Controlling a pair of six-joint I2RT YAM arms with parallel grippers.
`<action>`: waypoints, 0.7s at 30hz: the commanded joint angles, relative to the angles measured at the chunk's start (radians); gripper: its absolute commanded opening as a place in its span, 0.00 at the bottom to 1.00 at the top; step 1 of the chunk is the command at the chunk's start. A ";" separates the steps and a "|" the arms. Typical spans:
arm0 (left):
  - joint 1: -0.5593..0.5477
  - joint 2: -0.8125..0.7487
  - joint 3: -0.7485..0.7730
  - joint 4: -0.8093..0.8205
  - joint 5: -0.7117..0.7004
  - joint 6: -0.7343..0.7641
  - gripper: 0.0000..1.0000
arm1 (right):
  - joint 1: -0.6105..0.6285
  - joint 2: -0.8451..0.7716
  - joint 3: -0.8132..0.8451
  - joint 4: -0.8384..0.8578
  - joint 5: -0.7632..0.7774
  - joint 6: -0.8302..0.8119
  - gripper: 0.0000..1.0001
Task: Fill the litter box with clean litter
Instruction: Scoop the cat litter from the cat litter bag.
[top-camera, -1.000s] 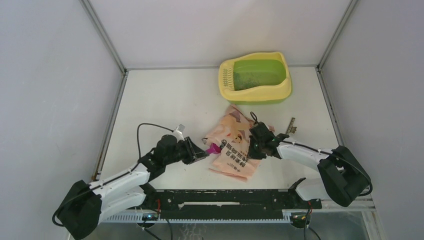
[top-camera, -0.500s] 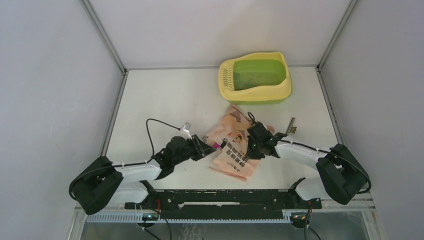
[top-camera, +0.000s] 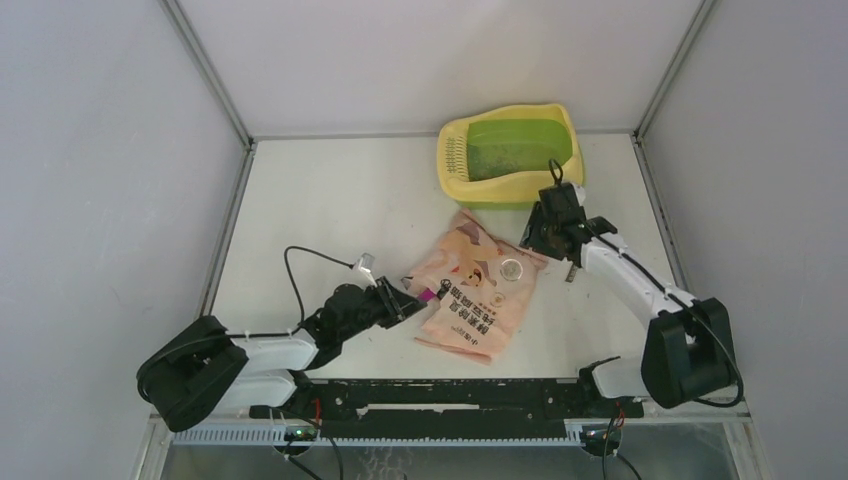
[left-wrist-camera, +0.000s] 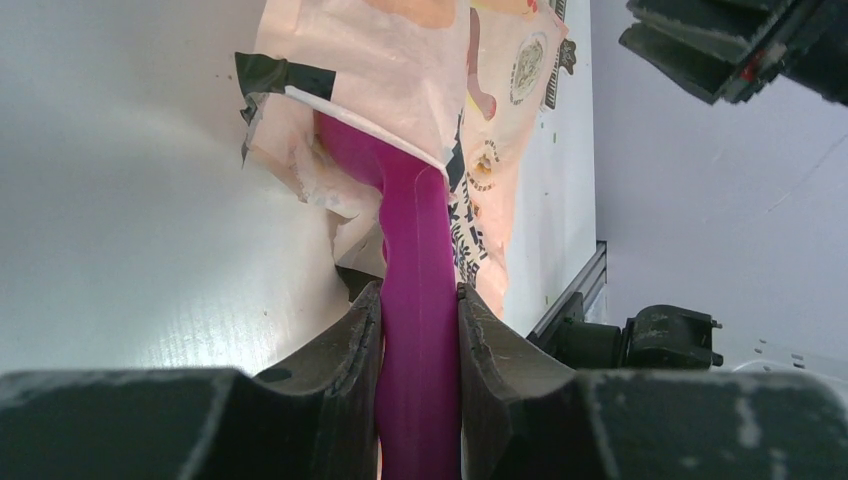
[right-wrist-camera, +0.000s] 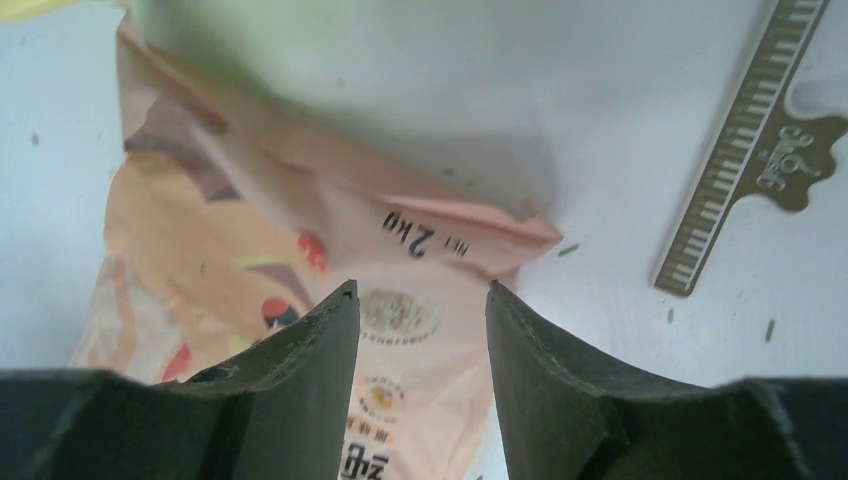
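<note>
White tabletop, top view: litter box (top-camera: 512, 193) sits at the far edge, just right of centre, long axis left-right, grille end pointing left; litter (top-camera: 505, 158) specks in the green basin. Left gripper (top-camera: 408, 298) clamped on magenta scoop (top-camera: 428, 296) at bag (top-camera: 478, 300) mouth. Left wrist: fingers (left-wrist-camera: 345, 350) pinch the scoop handle. Right wrist: right gripper (right-wrist-camera: 420, 292) jaws apart, empty, over bag.

the overhead view is bright and even, lit softly from above, so the arms lay only faint, short shadows on the white tabletop (top-camera: 330, 200). in the left wrist view the tabletop brightens from grey at the top to pale glare lower down, the scoop (left-wrist-camera: 415, 260) is crisp and saturated, and the left gripper (left-wrist-camera: 418, 300) is a dark blur along the bottom. the right wrist view is softer, with the bag (right-wrist-camera: 250, 230) throwing a hazy shadow and the right gripper (right-wrist-camera: 420, 295) dim and unfocused.
</note>
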 joint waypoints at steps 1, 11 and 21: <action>-0.002 -0.016 -0.031 -0.058 -0.035 0.024 0.00 | -0.055 0.109 0.078 0.016 0.041 -0.053 0.58; 0.010 0.061 -0.045 0.021 0.093 0.054 0.00 | -0.084 0.303 0.139 0.069 0.053 -0.063 0.59; 0.009 0.311 0.049 0.216 0.179 0.036 0.00 | -0.033 0.378 0.156 0.085 0.031 -0.082 0.58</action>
